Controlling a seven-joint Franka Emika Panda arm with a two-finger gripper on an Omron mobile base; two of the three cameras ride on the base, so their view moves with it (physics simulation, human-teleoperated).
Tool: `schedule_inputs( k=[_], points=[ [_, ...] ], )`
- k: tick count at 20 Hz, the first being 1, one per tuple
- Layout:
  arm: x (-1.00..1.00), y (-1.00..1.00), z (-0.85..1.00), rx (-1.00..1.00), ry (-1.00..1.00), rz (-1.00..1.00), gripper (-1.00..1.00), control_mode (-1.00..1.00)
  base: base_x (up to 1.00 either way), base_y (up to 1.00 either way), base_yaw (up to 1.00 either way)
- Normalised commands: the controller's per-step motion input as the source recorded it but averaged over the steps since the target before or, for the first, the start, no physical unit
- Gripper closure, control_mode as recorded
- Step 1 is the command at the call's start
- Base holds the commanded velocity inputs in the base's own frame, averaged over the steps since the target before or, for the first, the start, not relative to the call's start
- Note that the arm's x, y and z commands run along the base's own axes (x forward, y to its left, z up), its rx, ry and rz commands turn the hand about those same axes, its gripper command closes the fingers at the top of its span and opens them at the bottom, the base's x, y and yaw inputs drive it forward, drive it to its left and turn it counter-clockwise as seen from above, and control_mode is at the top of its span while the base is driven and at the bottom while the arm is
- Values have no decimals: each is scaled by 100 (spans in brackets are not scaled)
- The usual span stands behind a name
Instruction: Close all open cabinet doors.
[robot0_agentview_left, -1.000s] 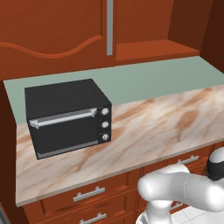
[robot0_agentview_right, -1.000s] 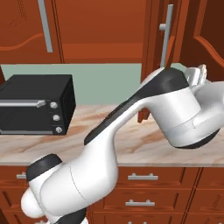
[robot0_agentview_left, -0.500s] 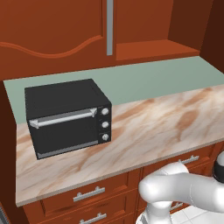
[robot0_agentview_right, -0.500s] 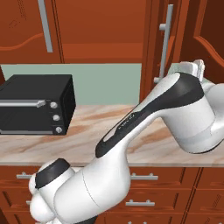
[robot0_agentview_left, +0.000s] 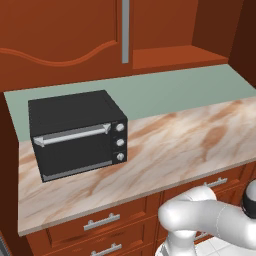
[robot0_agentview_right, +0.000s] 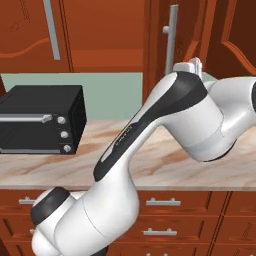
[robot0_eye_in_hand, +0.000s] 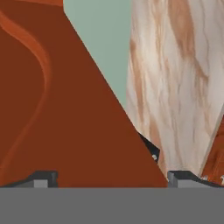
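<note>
1. At the far left, a black box-shaped toaster oven (robot0_agentview_left: 75, 132) with a silver bar handle sits on the pink-veined marble counter (robot0_agentview_left: 190, 145), pushed back near the pale green backsplash (robot0_agentview_left: 170, 90); it has no part in the task and leaves the front of the counter free.
2. Above it in the left base view, a reddish-brown wooden cabinet door (robot0_agentview_left: 60, 35) with an arched panel and a long grey bar handle (robot0_agentview_left: 125, 30) lies flush with the cabinet front, so I judge it shut; the bay beside it shows a bare wooden shelf (robot0_agentview_left: 175, 55), which suggests its door is swung out.
3. In the right base view, an open reddish-brown cabinet door (robot0_agentview_right: 162, 40) stands edge-on towards the camera, its grey vertical handle (robot0_agentview_right: 172, 35) facing outward, just above the white arm's wrist (robot0_agentview_right: 192, 67).
4. In the hand view, the tool (robot0_eye_in_hand: 111, 177) has its two dark tips set well apart, with a broad panel of the open door just ahead between them; contact cannot be told. The spread stance suits pushing, not gripping.
5. At the right edge of the right base view, another arched door (robot0_agentview_right: 235, 35) hangs angled outward, probably also to be closed.
</note>
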Motion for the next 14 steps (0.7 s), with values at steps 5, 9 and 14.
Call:
schedule_inputs(
  k=[5, 9, 14],
  points=[
    [4, 80, 0, -3, 0, 20, -100, -100, 0, 0, 0],
    [20, 89, 2, -7, -1, 10, -100, -100, 0, 0, 0],
    [38, 83, 6, -1, -3, 6, -100, -100, 0, 0, 0]
  ],
)
